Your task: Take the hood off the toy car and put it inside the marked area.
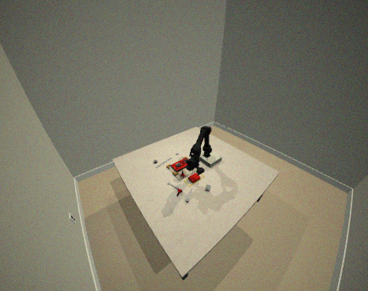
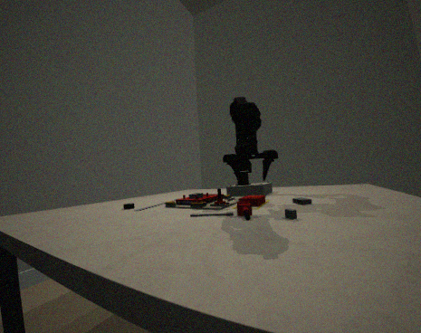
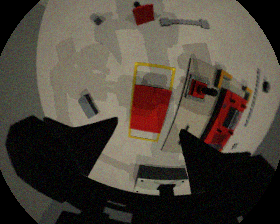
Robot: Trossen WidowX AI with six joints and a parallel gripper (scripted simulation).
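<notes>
The red hood [image 1: 194, 178] [image 2: 253, 199] [image 3: 151, 110] lies flat on the table within the yellow outline of the marked area [image 3: 155, 66]. In the wrist view, bare table shows between the hood and both short ends of the outline; the hood's long sides cover parts of the outline's long lines, so the side margins are hard to tell. My gripper [image 1: 195, 170] [image 2: 254, 182] [image 3: 149, 125] is open and empty, above the hood and apart from it. The toy car [image 1: 180, 167] [image 2: 196, 199] [image 3: 222, 122] stands beside the marked area, its inner parts uncovered.
A red part with a black end [image 1: 180, 191] [image 2: 244, 208] [image 3: 143, 14] and a grey wrench-like bar [image 2: 212, 214] [image 3: 185, 22] lie beyond the marked area. A grey block [image 1: 207, 188] [image 2: 301, 201] [image 3: 88, 105] lies on its other side from the car. A small dark cube [image 2: 291, 214] lies farther out.
</notes>
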